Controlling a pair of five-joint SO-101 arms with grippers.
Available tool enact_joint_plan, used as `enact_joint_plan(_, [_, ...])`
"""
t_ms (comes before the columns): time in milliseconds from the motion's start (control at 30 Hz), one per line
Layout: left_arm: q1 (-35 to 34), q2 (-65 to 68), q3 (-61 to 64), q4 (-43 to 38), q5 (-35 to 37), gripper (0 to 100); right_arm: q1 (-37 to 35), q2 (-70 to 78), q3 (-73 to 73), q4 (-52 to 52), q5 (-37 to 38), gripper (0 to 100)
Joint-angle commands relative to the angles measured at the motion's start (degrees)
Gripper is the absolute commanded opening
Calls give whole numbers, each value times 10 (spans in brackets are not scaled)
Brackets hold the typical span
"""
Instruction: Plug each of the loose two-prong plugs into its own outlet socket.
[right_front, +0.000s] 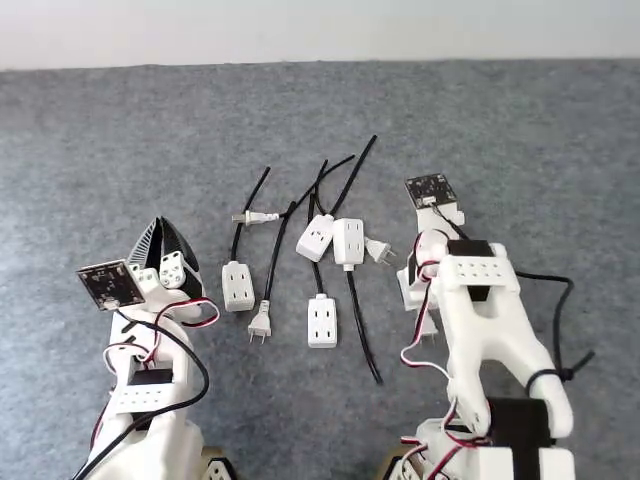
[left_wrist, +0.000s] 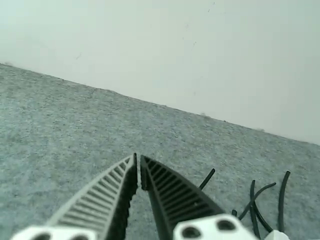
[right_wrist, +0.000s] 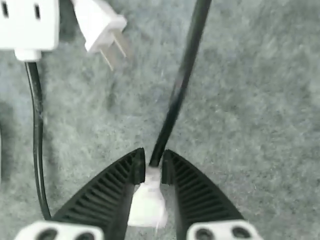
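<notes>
My right gripper is slightly open over a white two-prong plug, whose black cord runs away from the jaws over the grey carpet. Just beyond lie a loose white plug with bare prongs and a white outlet block. From above, several outlet blocks and loose plugs lie between the arms. My left gripper hovers left of them, shut with nothing in it.
Black cords fan out toward the back of the carpet. A long cord trails from the middle outlet toward the front. The right arm covers the carpet at the right. A white wall bounds the far side.
</notes>
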Motion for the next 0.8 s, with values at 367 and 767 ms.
enact_joint_plan(367, [0, -6, -4, 1, 3, 14, -14, 10, -45, 49, 29, 90])
enact_joint_plan(767, [0, -6, -4, 1, 3, 15, -14, 33, -47, 54, 34, 91])
